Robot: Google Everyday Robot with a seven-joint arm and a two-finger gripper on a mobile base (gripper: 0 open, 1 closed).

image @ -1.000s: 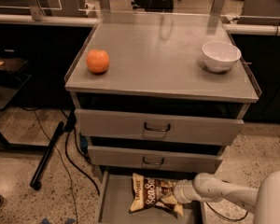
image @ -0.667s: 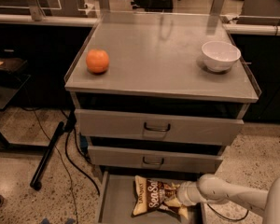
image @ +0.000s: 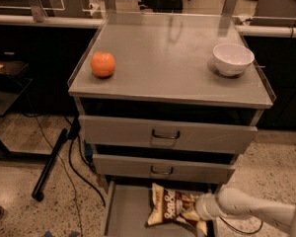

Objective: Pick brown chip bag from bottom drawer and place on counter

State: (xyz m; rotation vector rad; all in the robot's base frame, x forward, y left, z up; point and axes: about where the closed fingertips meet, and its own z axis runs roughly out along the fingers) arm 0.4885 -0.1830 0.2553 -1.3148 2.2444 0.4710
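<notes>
The gripper (image: 200,215) sits low at the right side of the open drawer (image: 126,211). Its arm (image: 251,209) reaches in from the right so the wrist clears the two shut drawer fronts above. The jaws look closed on the right edge of the bag (image: 170,206), though the crumpled foil hides most of them. That edge is the part nearest the arm, and it gives a thin fold to pinch. The bag lies in the right half of the drawer with its lettered face up, resting on or just above the floor and not yet clear of the low walls. The surface (image: 167,58) above has bare room in the middle between the orange (image: 102,64) on the left and the bowl (image: 233,58) on the right, which is probably the best spot to set the bag down. Compared with a second ago, the bag has slid a little to the right and the wrist has drawn back with it, which suggests a grip rather than a push. The orange, bowl and upper drawers have not moved.
</notes>
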